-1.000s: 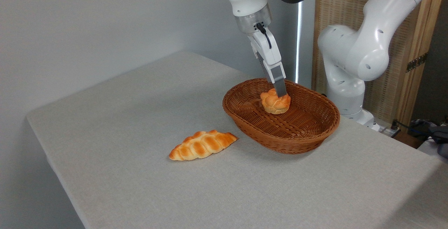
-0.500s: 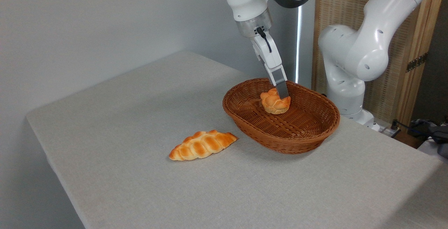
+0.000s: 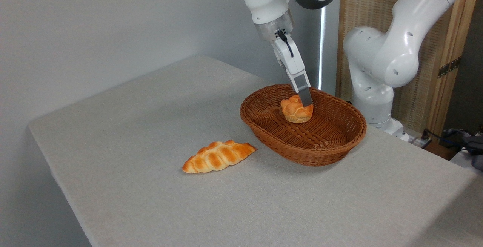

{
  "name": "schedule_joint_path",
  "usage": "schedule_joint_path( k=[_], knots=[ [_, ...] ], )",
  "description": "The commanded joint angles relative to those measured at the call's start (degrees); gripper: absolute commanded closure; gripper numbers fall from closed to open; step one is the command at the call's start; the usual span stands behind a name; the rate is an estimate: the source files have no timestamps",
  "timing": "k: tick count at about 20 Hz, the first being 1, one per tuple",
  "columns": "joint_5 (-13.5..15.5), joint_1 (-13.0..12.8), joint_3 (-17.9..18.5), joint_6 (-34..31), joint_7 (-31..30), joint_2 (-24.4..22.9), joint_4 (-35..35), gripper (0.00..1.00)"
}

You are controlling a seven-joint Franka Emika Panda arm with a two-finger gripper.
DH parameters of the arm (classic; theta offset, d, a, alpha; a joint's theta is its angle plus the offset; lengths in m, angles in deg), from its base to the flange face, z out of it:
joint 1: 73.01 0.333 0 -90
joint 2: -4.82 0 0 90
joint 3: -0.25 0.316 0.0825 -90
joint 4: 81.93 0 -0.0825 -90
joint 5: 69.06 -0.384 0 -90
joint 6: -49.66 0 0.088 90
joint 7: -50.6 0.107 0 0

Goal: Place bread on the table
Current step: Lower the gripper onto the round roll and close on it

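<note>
Your tabletop (image 3: 124,134) and wicker basket (image 3: 332,141) stayed put, but your gripper (image 3: 306,103), open at the bread (image 3: 296,112), had lowered slightly; the bread sat on the basket floor (lift-out had not begun).

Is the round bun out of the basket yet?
No. The bun sits inside the wicker basket, below its rim, with the gripper at its top.

The bun (image 3: 296,112) sits inside the basket (image 3: 324,147) by the gripper (image 3: 305,103); a loaf (image 3: 218,156) is seen lying on the desk (image 3: 151,107).
</note>
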Motion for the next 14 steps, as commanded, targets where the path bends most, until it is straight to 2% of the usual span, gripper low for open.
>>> schedule_joint_path(
  k=[1, 14],
  knots=[
    [-0.08, -0.66, 0.31, -0.65, 0.67, -0.88, 0.33, 0.00],
    [-0.08, -0.39, 0.31, 2.60, 0.76, -0.53, 0.77, 0.00]
  ],
)
